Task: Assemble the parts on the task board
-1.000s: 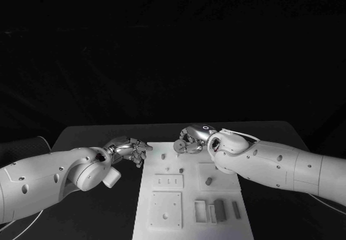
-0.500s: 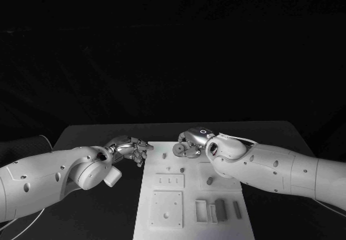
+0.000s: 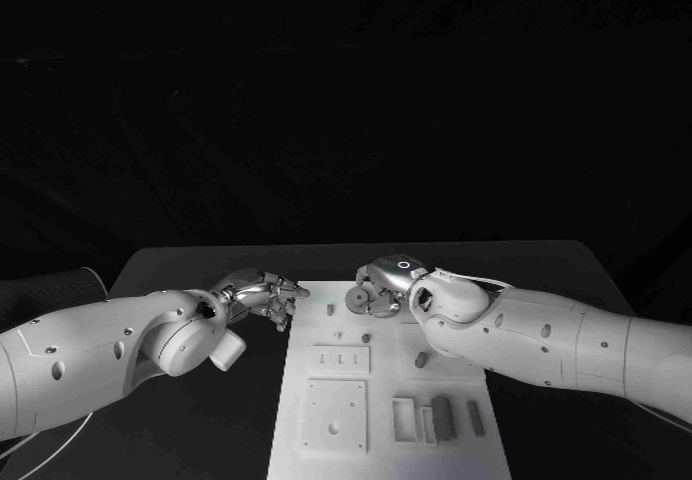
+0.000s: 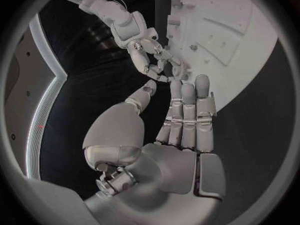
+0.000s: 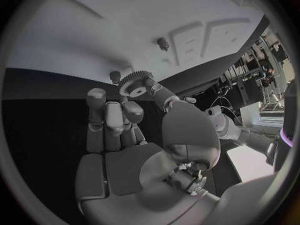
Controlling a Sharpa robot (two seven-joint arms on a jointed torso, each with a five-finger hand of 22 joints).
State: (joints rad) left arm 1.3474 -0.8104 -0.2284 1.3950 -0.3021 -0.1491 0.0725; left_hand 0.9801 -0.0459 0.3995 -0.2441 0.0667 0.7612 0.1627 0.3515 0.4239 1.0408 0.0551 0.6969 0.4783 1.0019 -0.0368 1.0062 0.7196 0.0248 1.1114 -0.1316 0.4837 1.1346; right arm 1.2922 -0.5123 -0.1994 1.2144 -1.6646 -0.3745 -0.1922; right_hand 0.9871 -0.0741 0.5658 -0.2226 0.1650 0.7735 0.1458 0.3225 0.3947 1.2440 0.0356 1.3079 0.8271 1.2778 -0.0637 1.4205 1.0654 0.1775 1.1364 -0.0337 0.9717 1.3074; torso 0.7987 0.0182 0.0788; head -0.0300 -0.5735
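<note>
**Gear held above the far end of the board**

We hold a small toothed gear [image 5: 139,82] pinched at the fingertips of the silver right hand [image 3: 378,286]. The white rectangular task board [image 3: 335,440] is our landmark: the right hand sits over its far end, and a short grey peg [image 5: 163,43] stands on the board just this side of the gear. In our judgement the coming move turns on this relation: the gear lies flat, its bore axis roughly parallel to the peg, so we would bring it over the peg, then lower it.

The silver left hand [image 3: 260,297] hovers at the board's far left edge, fingers held side by side, holding nothing. It is near the right hand but not touching it.
</note>
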